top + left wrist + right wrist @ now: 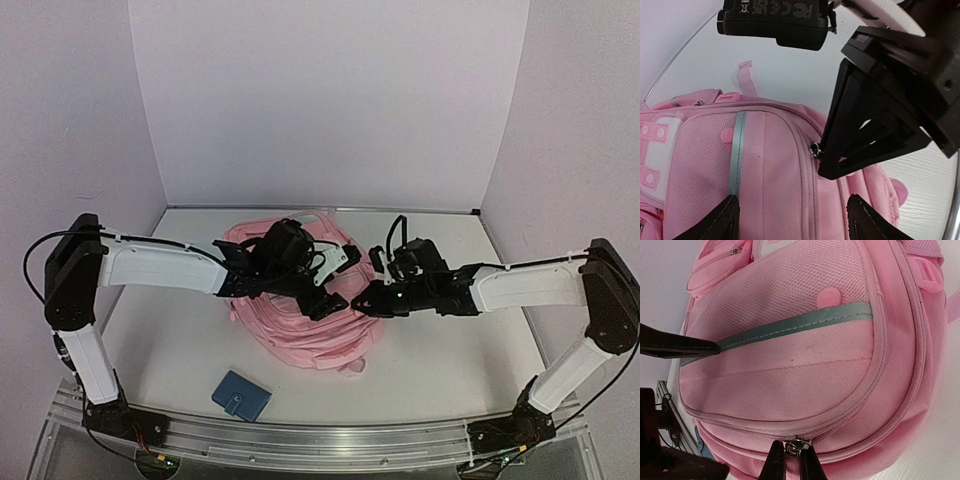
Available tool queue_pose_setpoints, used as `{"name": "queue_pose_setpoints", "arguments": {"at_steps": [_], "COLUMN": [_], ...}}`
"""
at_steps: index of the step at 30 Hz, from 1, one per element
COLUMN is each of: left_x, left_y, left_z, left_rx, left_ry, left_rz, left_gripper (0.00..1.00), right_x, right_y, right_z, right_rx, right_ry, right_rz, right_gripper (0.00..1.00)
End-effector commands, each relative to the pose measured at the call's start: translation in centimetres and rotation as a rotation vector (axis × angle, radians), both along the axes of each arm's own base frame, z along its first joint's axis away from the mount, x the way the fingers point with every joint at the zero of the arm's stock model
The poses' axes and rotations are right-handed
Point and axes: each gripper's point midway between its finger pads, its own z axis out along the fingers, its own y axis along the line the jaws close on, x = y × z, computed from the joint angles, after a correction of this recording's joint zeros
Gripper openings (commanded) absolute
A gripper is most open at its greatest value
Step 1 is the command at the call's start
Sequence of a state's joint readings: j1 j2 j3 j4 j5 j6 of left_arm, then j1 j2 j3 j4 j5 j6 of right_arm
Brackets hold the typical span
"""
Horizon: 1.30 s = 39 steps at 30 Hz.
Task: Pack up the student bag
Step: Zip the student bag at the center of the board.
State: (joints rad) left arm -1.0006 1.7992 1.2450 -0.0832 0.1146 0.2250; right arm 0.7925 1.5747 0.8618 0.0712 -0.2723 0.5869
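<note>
I am running two grippers at the student bag (292, 328), which is lying flat in the middle of the table (450, 352) with its front pockets facing up. My right gripper (790, 462) is pointing in from 3 o'clock. It is pinching the metal zipper pull (794, 445) on the bag's side seam between its clenched fingertips. My left gripper (795, 220) is pointing in from 9 o'clock and hovering over the bag's front panel, fingers spread wide and grasping nothing. I cannot tell whether their tips are touching the fabric. A grey strip (738, 150) is running down the panel toward one fingertip. A blue wallet (241, 396) is lying at 7 o'clock from the bag, apart from it.
</note>
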Motion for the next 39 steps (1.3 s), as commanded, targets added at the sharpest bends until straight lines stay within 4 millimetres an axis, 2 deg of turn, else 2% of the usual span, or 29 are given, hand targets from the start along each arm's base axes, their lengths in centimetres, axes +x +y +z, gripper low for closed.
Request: {"name": "queue_pose_setpoints", "arguments": {"at_steps": [1, 8, 9, 12, 15, 20, 26, 30, 34, 36, 37, 39], "left_x": [3.4, 2.6, 2.4, 2.0, 1.7, 0.7, -0.7, -1.9, -2.2, -1.8, -1.8, -1.8], "left_y": [-1.0, -2.0, -2.1, -1.9, -1.3, 1.0, 4.3, 6.6, 8.7, 10.1, 10.8, 11.9], "left_z": [1.0, -0.1, -0.2, -0.7, -1.1, -0.9, -0.7, -1.1, -1.1, -0.8, -1.2, -0.6], "left_rx": [0.012, 0.013, 0.013, 0.024, 0.044, 0.056, 0.078, 0.114, 0.108, 0.078, 0.076, 0.043], "left_ry": [-0.156, -0.186, -0.19, -0.197, -0.199, -0.205, -0.184, -0.15, -0.149, -0.174, -0.179, -0.19], "left_rz": [0.104, 0.076, 0.068, 0.062, 0.067, 0.085, 0.118, 0.132, 0.193, 0.264, 0.286, 0.331], "left_gripper": [0.67, 0.51, 0.45, 0.19, 0.01, 0.0, 0.0, 0.0, 0.0, 0.0, 0.0, 0.0], "right_x": [0.4, 0.6, 0.7, 1.1, 1.7, 3.0, 3.8, 4.5, 4.4, 4.8, 5.2, 5.9], "right_y": [0.1, 0.0, -0.1, -0.7, -1.5, -4.2, -6.3, -5.9, -3.5, -3.8, -4.6, -5.5], "right_z": [2.3, 2.6, 2.7, 2.8, 2.5, 0.9, 0.0, 0.3, 1.1, 1.0, 0.8, 0.3], "right_rx": [0.064, 0.067, 0.066, 0.056, 0.027, -0.054, -0.146, -0.163, -0.161, -0.212, -0.25, -0.295], "right_ry": [-0.045, -0.052, -0.057, -0.07, -0.084, -0.06, -0.054, -0.08, -0.121, -0.149, -0.158, -0.156], "right_rz": [-0.024, -0.036, -0.044, -0.078, -0.123, -0.215, -0.253, -0.219, -0.045, -0.035, -0.06, -0.081], "right_gripper": [0.0, 0.0, 0.0, 0.0, 0.0, 0.0, 0.0, 0.0, 0.0, 0.0, 0.0, 0.0]}}
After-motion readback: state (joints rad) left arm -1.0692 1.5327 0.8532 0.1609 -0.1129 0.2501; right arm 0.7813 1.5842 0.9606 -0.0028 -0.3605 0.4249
